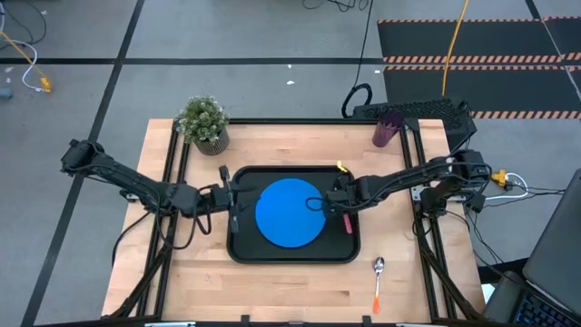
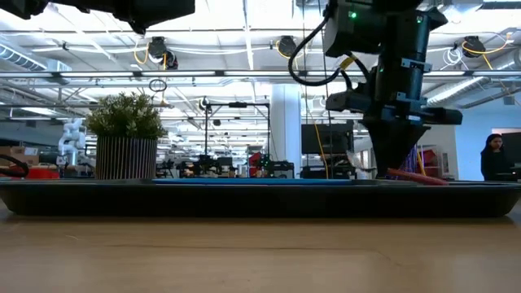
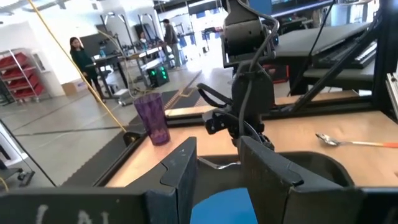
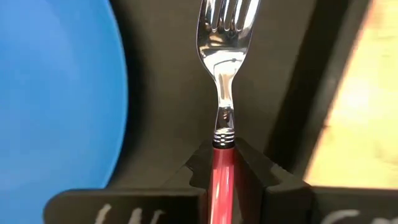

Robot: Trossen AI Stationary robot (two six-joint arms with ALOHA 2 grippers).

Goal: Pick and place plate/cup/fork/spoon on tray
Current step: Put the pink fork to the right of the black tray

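The blue plate [image 1: 289,212] lies flat in the black tray [image 1: 245,250] at the table's middle. My right gripper [image 1: 338,202] is over the tray's right part, beside the plate, shut on the fork [image 4: 225,74] with the red-pink handle [image 1: 346,222]. My left gripper [image 1: 231,195] is open and empty over the tray's left rim, the plate [image 3: 224,208] well below its fingers. The orange-handled spoon [image 1: 378,277] lies on the table near the tray's near right corner. The purple cup [image 1: 388,129] stands upright at the far right. My right gripper pinches the fork's red-pink handle [image 4: 221,163] between its two fingers, close to where the handle meets the metal neck. The fingers come from above and the fork lies nearly level across them. The tines [image 4: 227,18] reach forward over the tray floor; the handle's free end [image 2: 427,179] sticks out low behind.
A potted green plant [image 1: 204,123] stands at the table's far left, behind the tray. A dark keyboard-like unit [image 1: 408,111] lies past the far right edge. Bare wood lies near the table's front and on both sides of the tray. A person [image 2: 492,156] stands far off in the room.
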